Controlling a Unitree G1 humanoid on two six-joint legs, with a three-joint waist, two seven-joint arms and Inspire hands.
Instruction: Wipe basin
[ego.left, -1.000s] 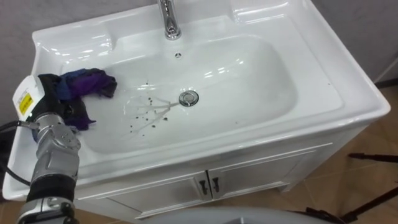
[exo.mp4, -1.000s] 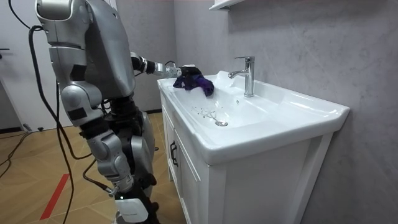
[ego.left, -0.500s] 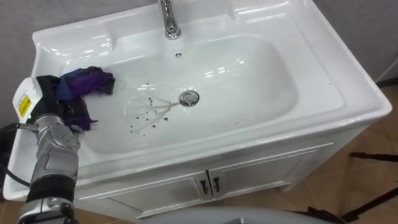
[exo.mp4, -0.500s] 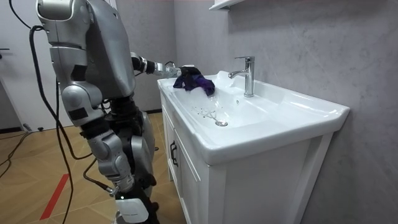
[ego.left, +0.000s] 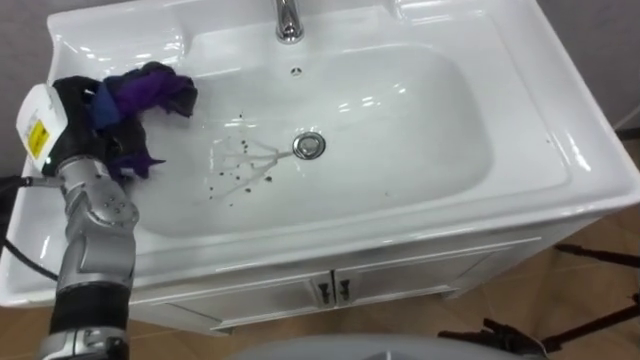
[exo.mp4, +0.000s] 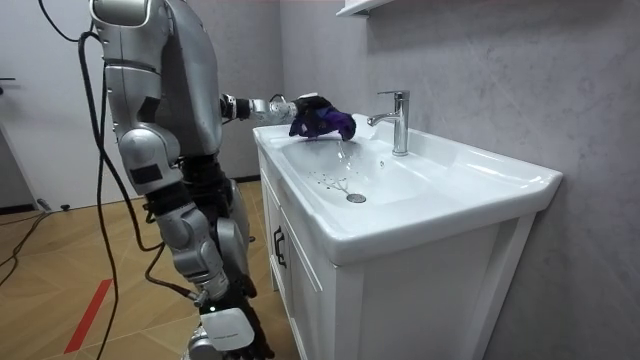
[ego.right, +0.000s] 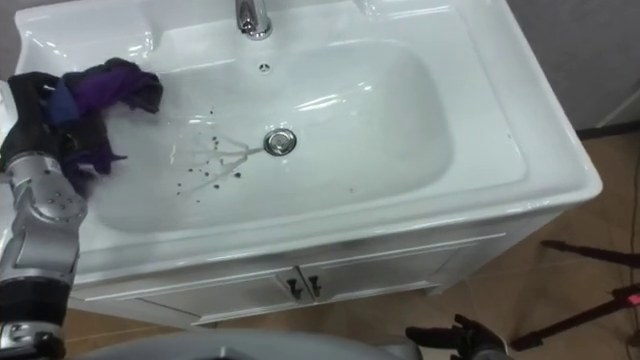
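A crumpled purple and dark blue cloth (ego.left: 142, 92) hangs over the left slope of the white basin (ego.left: 560, 150), with my left hand (ego.left: 72, 108) shut on it from the left rim. In the room view the cloth (exo.mp4: 322, 120) is held just above the basin's far corner, a little short of the faucet (exo.mp4: 398, 120). Dark specks and wet streaks (ego.left: 236, 176) lie on the basin floor left of the drain (ego.left: 309, 146). The hand's fingers are buried in the cloth (ego.right: 102, 84).
The chrome faucet (ego.left: 289, 20) stands at the back middle of the basin. White cabinet doors with small handles (ego.left: 330, 290) sit below the front rim. Black stand legs (ego.left: 595, 252) cross the wooden floor at the lower right. I stand in front of the cabinet.
My left hand has lifted the cloth a little and carried it toward the faucet. I have stepped closer to the basin, and the eye views have shifted with me.
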